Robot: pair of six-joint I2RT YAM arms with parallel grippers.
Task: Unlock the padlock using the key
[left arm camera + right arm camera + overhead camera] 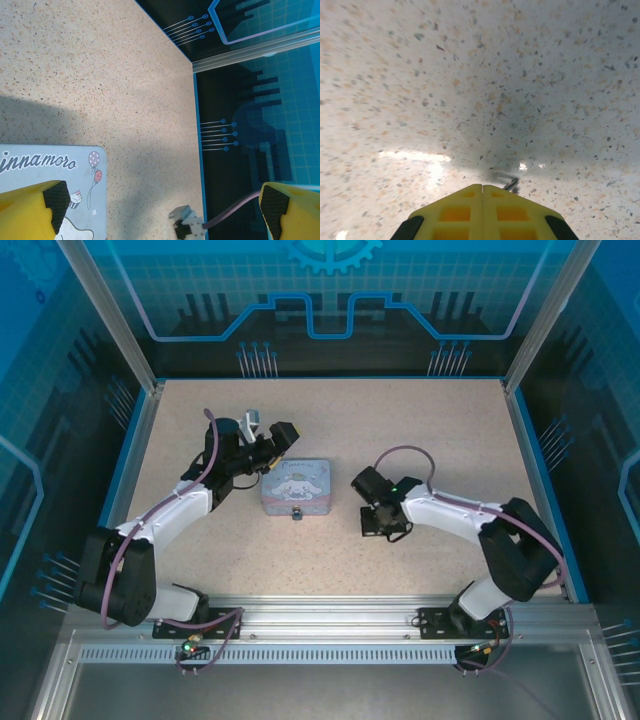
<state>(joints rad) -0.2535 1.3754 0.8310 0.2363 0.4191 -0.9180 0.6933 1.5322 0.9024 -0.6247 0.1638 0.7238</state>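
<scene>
The padlock is sitting at the near edge of the tin, about midway along that side, a small dark thing against the pastel lid. The key is showing in the right wrist view as a thin grey sliver lying by the tip of the right gripper. Its yellow fingers are pressing flat together next to the key, close above the speckled table (the glossy top is throwing back small glints beside the key). In the top view that gripper is pointing down at the table to the right of the tin, apart from both the tin and the padlock. The left gripper is hovering at the tin's far left corner with its jaws standing wide. In the left wrist view one black pad is hanging over the lid's corner with its printed balloons, and the other is hanging over by the blue wall
</scene>
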